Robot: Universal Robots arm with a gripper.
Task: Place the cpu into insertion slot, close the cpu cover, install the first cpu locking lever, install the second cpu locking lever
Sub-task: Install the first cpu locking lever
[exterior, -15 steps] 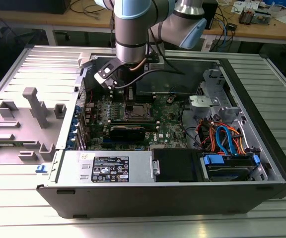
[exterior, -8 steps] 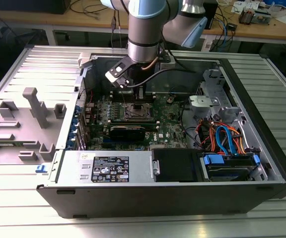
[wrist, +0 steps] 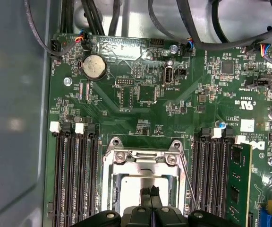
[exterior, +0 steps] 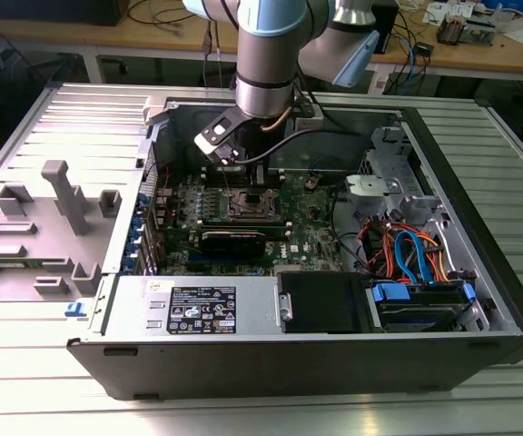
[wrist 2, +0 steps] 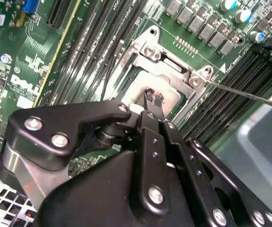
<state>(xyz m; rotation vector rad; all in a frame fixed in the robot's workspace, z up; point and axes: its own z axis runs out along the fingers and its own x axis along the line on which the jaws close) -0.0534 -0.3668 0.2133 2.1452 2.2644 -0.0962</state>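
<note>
Standing on a ribbed grey metal table (exterior: 261,409), with cluttered wooden benches behind: one open black-and-grey computer case (exterior: 334,363), lying on its side.

Item 1, small flat square chip with a dull silver top, the cpu (wrist 2: 169,97): lying flat inside the square dark metal-rimmed insertion slot (exterior: 239,209) on the green circuit board (wrist: 140,109). Judging it light, stiff, smooth on top and fragile underneath; taking it by two opposite edges, never the contact face, looking wisest.

Item 2, thin silver-grey metal frame plate, the cpu cover (wrist: 143,164): framing the chip; lying fully down or not, impossible to tell.

Item 3, black two-fingered gripper (wrist 2: 152,97): hanging directly over the chip, fingertips drawn narrow and nearly meeting, gripping nothing visible; touching the silver top or hovering just above, impossible to tell.

Item 4, two thin steel wire locking levers (wrist 2: 249,94): slanting just beside the socket frame.

Counting outward: one chip, one socket, one cover, two levers in sight, two banks of long black memory slots (wrist: 77,179) flanking the socket, one round silver coin cell (wrist: 94,66), one grey arm (exterior: 266,54), one light-grey moulded fixture plate (exterior: 66,195) beside the case at the exterior view's left.
</note>
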